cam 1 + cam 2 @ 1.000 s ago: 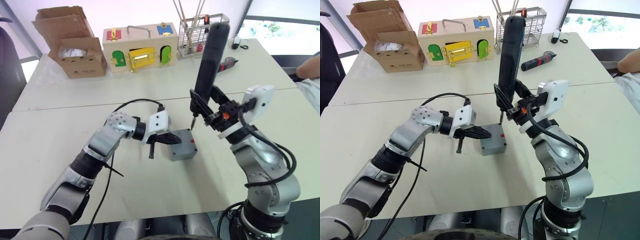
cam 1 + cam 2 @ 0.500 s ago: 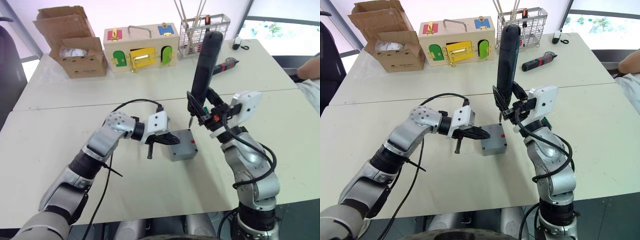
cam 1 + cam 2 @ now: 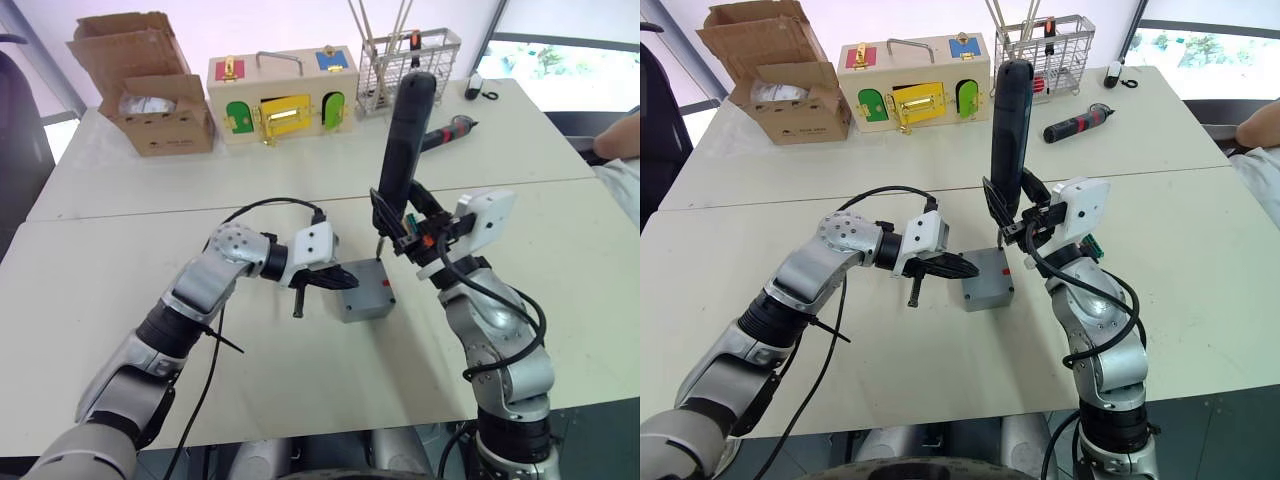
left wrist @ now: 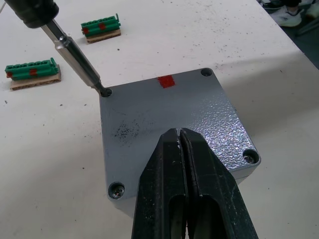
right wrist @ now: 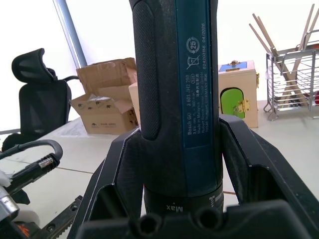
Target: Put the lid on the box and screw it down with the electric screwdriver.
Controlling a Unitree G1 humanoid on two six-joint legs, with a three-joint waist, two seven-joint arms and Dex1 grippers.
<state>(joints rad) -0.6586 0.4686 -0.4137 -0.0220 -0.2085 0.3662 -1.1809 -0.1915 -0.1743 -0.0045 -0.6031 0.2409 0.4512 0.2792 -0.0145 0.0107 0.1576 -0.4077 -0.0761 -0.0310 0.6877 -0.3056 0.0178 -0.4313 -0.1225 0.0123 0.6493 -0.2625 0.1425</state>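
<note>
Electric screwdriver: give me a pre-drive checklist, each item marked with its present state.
1. Lid seated flat on the box: ok.
2. Electric screwdriver clamped in the right gripper: ok.
3. Bit tip in the corner screw hole: ok.
4. Left gripper shut, pressing on the lid: ok.
5. Bit square to the lid: not ok, tilted.
6. Screw under the bit: cannot tell.
</note>
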